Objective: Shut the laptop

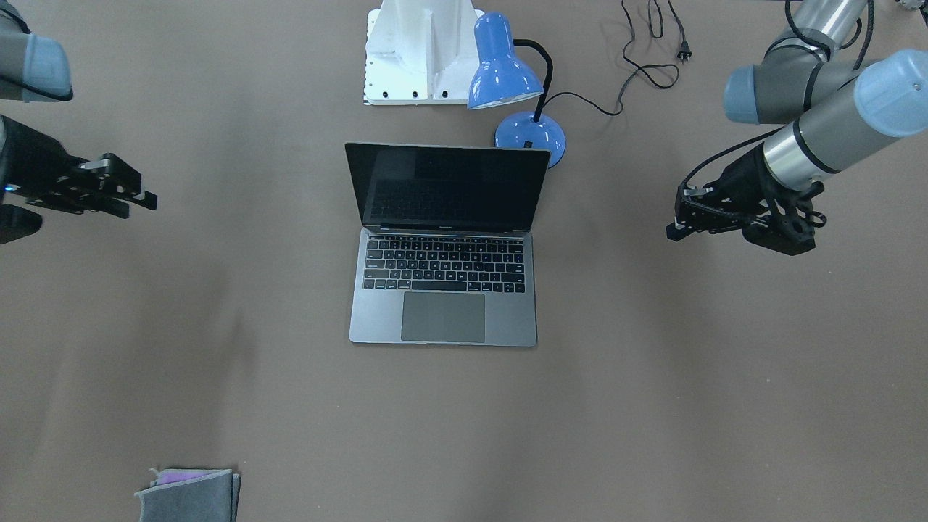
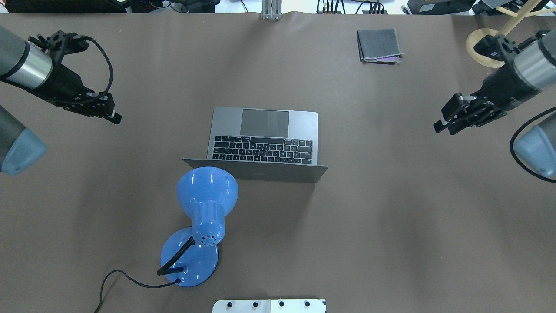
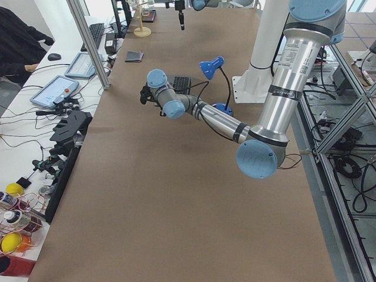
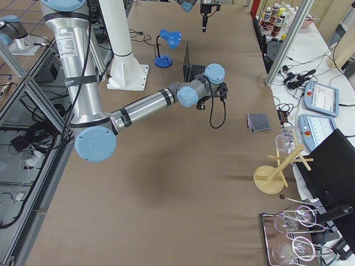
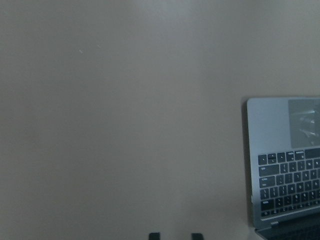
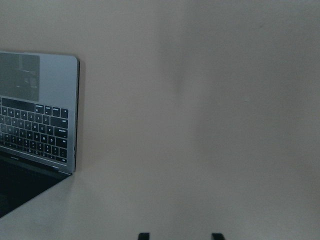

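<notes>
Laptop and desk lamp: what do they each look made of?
The laptop looks like matte grey metal, likely aluminium: even, dull sheen on the deck, with black keys, probably plastic. The lamp looks like glossy blue-painted metal or plastic; sharp white highlights on the shade, material underneath unclear.

Brown-covered table (image 2: 391,226); cluttered white benches (image 3: 23,147) alongside; aluminium frame posts (image 3: 88,44); tiled floor (image 3: 359,20).

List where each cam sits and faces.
Front-facing: across table, facing robot; laptop, left gripper, right gripper.
Overhead: behind robot, looking down; same three.
Left: table's left end; left arm near.
Right: table's right end; right arm near.
Left wrist: looks down at laptop corner; fingertips.
Right wrist: likewise, opposite corner.
All share the laptop.
</notes>
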You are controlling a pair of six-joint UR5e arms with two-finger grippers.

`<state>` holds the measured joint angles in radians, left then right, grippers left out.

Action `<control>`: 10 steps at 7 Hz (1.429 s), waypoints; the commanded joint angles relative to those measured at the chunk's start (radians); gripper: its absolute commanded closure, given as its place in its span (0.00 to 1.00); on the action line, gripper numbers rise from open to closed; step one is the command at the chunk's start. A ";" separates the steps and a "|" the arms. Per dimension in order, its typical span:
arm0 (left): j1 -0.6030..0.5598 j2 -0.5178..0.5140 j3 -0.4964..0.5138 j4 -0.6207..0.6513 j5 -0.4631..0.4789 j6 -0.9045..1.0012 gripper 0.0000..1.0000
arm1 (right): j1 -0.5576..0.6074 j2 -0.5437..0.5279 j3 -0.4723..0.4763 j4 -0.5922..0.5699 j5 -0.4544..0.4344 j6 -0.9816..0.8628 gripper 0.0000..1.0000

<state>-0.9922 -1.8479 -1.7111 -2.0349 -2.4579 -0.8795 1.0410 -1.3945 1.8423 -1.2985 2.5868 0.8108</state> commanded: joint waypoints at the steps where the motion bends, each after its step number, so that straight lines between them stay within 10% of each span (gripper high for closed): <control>1: 0.059 -0.005 -0.012 -0.004 -0.067 -0.024 1.00 | -0.168 0.002 0.003 0.195 -0.039 0.180 1.00; 10: 0.285 -0.053 -0.130 -0.022 -0.090 -0.288 1.00 | -0.361 0.130 0.032 0.240 -0.073 0.291 1.00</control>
<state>-0.7283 -1.8951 -1.8236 -2.0495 -2.5485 -1.1287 0.6861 -1.2816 1.8743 -1.0574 2.5142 1.1017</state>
